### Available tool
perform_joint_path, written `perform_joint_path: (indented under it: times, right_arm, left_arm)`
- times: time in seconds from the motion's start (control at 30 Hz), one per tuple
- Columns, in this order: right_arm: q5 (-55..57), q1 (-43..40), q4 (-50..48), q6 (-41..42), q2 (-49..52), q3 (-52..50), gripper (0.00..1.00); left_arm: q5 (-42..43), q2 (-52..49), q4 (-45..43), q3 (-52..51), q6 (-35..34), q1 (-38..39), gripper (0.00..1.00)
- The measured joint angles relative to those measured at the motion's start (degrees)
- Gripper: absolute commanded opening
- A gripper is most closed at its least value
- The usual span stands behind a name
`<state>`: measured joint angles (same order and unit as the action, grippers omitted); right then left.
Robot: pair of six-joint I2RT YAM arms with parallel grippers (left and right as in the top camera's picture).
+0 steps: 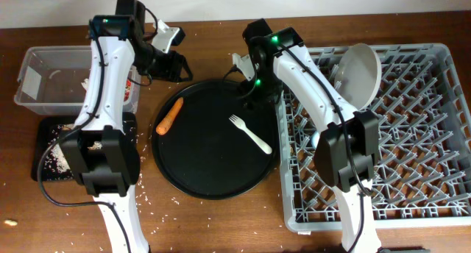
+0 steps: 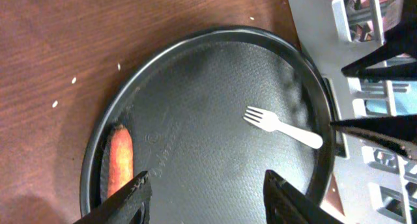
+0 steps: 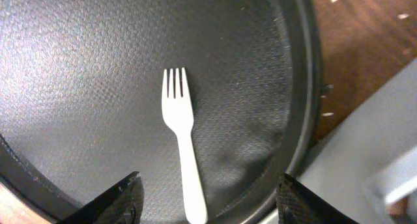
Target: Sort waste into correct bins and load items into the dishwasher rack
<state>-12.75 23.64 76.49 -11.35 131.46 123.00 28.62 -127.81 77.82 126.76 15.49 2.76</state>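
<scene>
An orange carrot point(image 1: 168, 118) and a white plastic fork point(image 1: 250, 133) lie on the large round black tray point(image 1: 213, 176). My left gripper point(image 1: 173, 62) is open and empty, above the tray's far left edge; in the left wrist view point(image 2: 207, 185) the carrot point(image 2: 120, 162) is by its left finger and the fork point(image 2: 281, 127) lies further off. My right gripper point(image 1: 254, 91) is open and empty over the fork's handle point(image 3: 186, 152) in the right wrist view point(image 3: 208, 188). A pale grey-green bowl point(image 1: 360, 73) stands on edge in the grey dishwasher rack point(image 1: 412, 209).
The clear plastic tub point(image 1: 44, 69) stands at far left, with a bit of red point(image 1: 134, 84) showing by my left arm. The shallow black tray point(image 1: 45, 161) in front of it holds rice and scraps. Loose rice grains point(image 1: 158, 222) lie on the wooden table.
</scene>
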Motion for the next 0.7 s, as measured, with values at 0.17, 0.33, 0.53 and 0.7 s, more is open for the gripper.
perform_joint_path:
  times: [0.17, 0.33, 0.53, 0.7]
  right_arm:
    - [-1.11, 4.66, -9.57, -3.32, 0.07, -11.08, 0.58]
    - [0.94, 6.38, -17.64, -5.33, 0.07, -18.45, 0.54]
    - [5.31, 6.58, -22.18, -4.85, -0.7, -20.79, 0.15]
    - [5.42, 6.47, -22.12, -4.72, -0.81, -20.85, 0.04]
  left_arm:
    - [-1.75, 0.0, -4.22, -0.13, -2.51, -2.03, 0.6]
    - [-2.1, 0.0, -5.25, -0.13, -3.1, -3.98, 0.62]
    - [-2.12, 0.0, -5.25, -0.13, -3.13, -3.93, 0.63]
    - [-2.12, 0.0, -5.2, -0.13, -3.13, -3.93, 0.63]
